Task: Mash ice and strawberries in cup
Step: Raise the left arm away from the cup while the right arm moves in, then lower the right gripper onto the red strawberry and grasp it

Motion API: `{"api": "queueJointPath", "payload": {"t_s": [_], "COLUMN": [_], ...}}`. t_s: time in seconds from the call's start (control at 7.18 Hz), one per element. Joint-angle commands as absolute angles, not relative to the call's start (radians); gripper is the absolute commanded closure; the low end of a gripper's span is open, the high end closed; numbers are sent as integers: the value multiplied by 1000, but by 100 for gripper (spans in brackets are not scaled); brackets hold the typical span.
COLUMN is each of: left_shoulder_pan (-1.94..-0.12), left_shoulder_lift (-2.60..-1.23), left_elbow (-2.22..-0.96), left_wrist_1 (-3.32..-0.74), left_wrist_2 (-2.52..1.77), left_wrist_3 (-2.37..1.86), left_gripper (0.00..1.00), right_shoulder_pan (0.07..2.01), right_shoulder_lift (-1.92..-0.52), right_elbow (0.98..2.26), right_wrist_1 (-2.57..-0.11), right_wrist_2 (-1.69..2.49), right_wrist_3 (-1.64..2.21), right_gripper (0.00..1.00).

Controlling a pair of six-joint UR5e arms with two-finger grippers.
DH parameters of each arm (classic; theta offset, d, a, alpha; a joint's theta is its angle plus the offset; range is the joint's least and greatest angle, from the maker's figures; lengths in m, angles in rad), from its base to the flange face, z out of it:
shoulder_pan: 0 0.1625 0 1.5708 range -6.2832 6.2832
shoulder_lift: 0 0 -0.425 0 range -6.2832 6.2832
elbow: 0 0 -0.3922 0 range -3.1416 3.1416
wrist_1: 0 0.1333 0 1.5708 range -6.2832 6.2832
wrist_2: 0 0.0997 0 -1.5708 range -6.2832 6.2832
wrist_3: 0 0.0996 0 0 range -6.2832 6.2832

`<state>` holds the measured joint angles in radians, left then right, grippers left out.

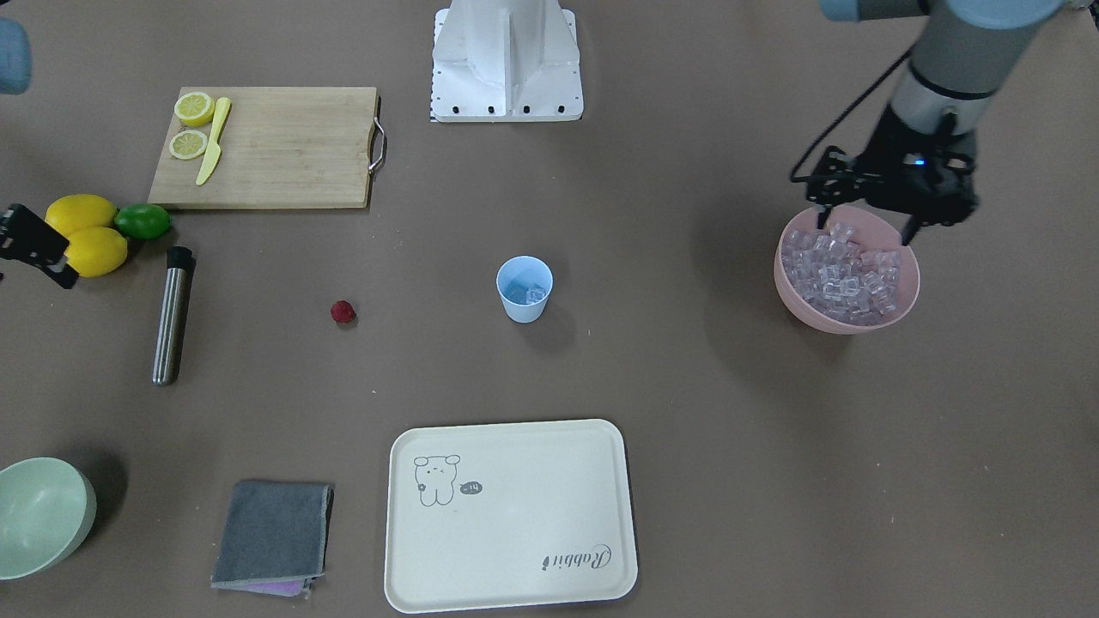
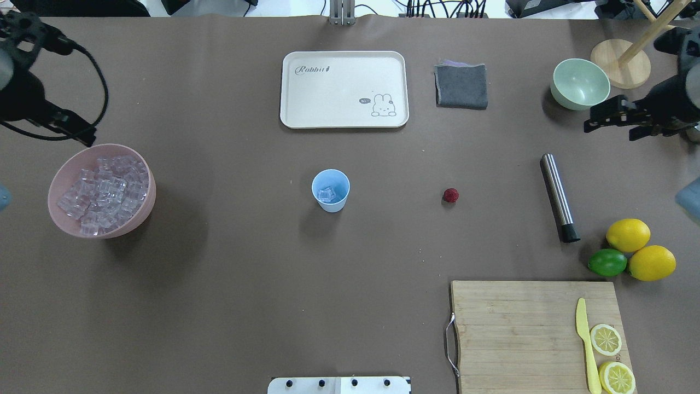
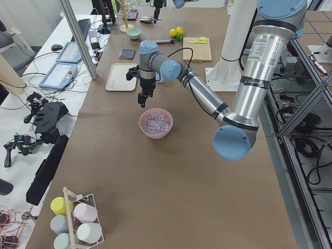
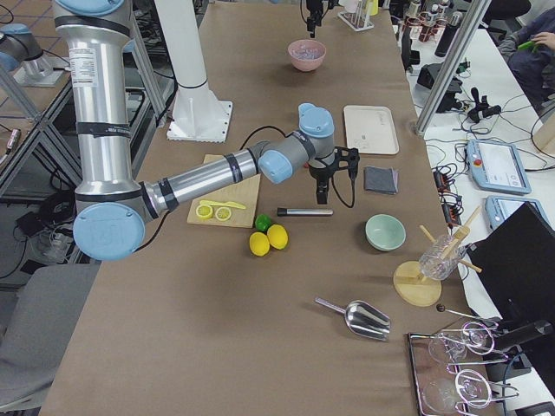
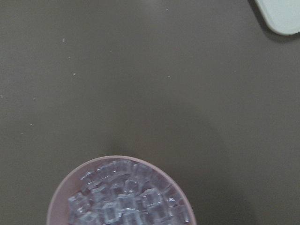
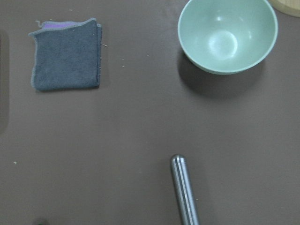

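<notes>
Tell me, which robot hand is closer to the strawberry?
The right gripper. It hangs by the metal rod, not far from the strawberry. The left gripper is far off on the other side, over the pink bowl.

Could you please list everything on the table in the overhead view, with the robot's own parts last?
cup: one, pale blue, table centre, a few cubes inside
ice: many, clear, heaped in the pink bowl
pink bowl: one, left side
strawberry: one, dark red, right of the cup
steel rod: one, silver with black tip, lying right of the strawberry
lemons: two whole, yellow, right edge
lime: one, green, beside the lemons
cutting board: one, wooden, near right
lemon halves: two, on the board
knife: one, yellow, on the board
tray: one, cream, far centre
cloth: one, grey, folded, right of the tray
green bowl: one, pale, far right
left gripper: open, over the pink bowl
right gripper: near the green bowl, open
</notes>
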<state>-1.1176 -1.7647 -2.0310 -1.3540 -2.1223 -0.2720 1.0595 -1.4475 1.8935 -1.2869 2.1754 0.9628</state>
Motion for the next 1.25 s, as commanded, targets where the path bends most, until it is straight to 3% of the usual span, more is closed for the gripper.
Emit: {"api": "queueJointPath", "payload": {"t_s": [0.0, 0.42, 1.11], "left_shoulder_pan": [-1388, -1639, -1643], "left_shoulder_lift": [-1603, -1469, -1434], "left_elbow": [-1902, -1821, -1818], "left_wrist_1": [-1364, -1358, -1362], "left_wrist_2": [-2303, -2355, -2352], "left_wrist_3": [-134, 256, 255], "left_gripper": [2, 2, 2], "right_shoulder_pan": [941, 867, 739], "right_shoulder_lift": [-1387, -1292, -1273], "right_elbow": [1888, 1890, 1824], "right_wrist_1": [-1289, -1406, -1404], "right_wrist_2": [2106, 2056, 1959], "right_wrist_3": [1090, 1143, 1144], "right_gripper": [0, 0, 0]}}
